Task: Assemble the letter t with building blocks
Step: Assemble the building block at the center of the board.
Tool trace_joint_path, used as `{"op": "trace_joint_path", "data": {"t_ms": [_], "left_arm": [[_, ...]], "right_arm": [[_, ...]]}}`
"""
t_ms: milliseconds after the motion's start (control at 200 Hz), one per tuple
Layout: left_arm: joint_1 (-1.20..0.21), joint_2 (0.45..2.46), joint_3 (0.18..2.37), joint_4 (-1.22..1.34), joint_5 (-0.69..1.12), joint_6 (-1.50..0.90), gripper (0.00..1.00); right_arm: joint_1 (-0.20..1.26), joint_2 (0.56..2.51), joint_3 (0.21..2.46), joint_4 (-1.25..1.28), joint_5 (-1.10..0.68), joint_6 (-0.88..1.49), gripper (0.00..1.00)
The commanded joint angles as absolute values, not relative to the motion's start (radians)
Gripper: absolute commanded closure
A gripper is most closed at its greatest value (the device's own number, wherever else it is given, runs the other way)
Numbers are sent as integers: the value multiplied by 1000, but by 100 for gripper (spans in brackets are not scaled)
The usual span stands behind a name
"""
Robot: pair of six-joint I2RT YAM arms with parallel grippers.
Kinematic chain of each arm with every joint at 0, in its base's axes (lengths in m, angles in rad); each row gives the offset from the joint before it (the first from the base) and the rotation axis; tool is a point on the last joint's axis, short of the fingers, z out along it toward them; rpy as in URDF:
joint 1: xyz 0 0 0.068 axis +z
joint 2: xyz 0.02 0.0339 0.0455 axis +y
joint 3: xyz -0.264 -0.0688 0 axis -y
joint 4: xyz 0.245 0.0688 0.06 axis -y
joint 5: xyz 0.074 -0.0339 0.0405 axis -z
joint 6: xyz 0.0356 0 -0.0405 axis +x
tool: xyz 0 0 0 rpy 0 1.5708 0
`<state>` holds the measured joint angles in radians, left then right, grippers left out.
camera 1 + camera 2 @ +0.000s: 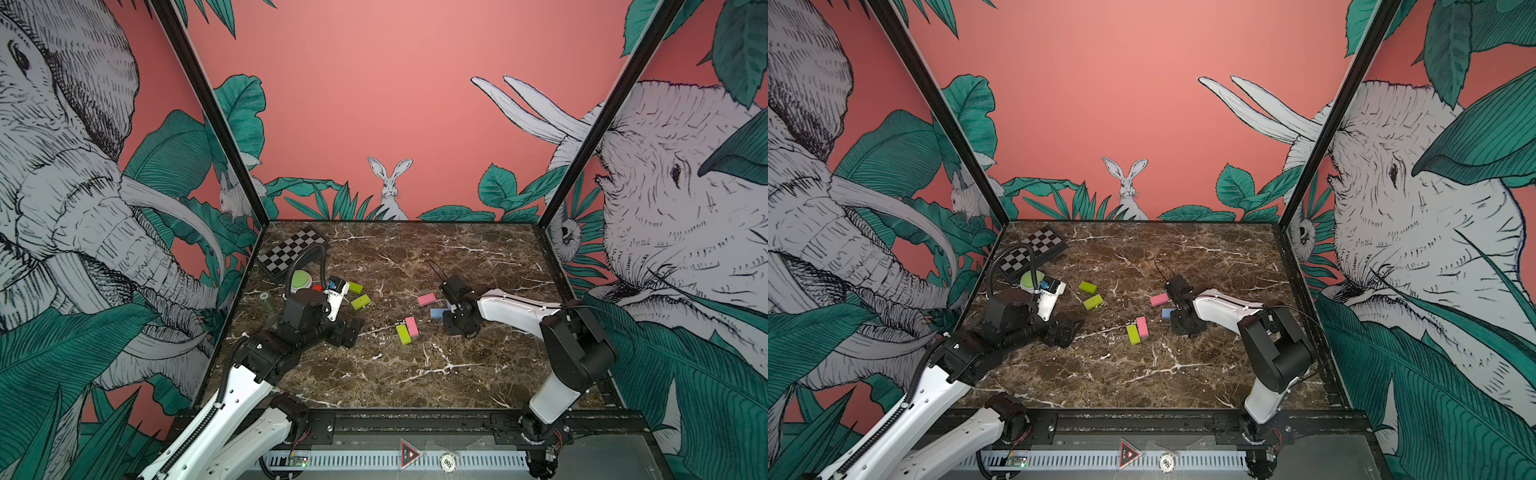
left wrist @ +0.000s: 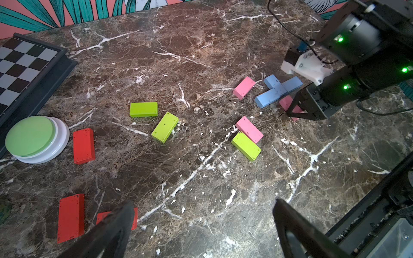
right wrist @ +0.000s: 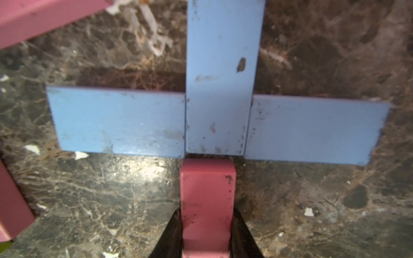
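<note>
The right end effector (image 3: 206, 225) is clamped on a pink block (image 3: 207, 189), end-on just beside three light blue blocks (image 3: 220, 89). These lie in a cross on the desk (image 1: 374, 374), near frame centre in both top views. The left end effector (image 2: 203, 204) stands wide apart, empty.

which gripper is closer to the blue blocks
Right. The right gripper holds a pink block with its end at the blue blocks; the left gripper hangs open far off, by the red blocks.
</note>
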<state>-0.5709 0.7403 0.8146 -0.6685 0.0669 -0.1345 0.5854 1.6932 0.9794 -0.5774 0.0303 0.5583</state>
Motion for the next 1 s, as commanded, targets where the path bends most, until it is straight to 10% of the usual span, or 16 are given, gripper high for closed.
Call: {"op": "trace_joint_path", "data": {"t_ms": [0,995], "left_arm": [[-575,738,816,-686,70,-127,1],[-575,739,814,-685,70,-128,1]], "right_arm": [[580,1710,993,-589,43,571,71],[565,1740,1009,-591,41,577,70]]}}
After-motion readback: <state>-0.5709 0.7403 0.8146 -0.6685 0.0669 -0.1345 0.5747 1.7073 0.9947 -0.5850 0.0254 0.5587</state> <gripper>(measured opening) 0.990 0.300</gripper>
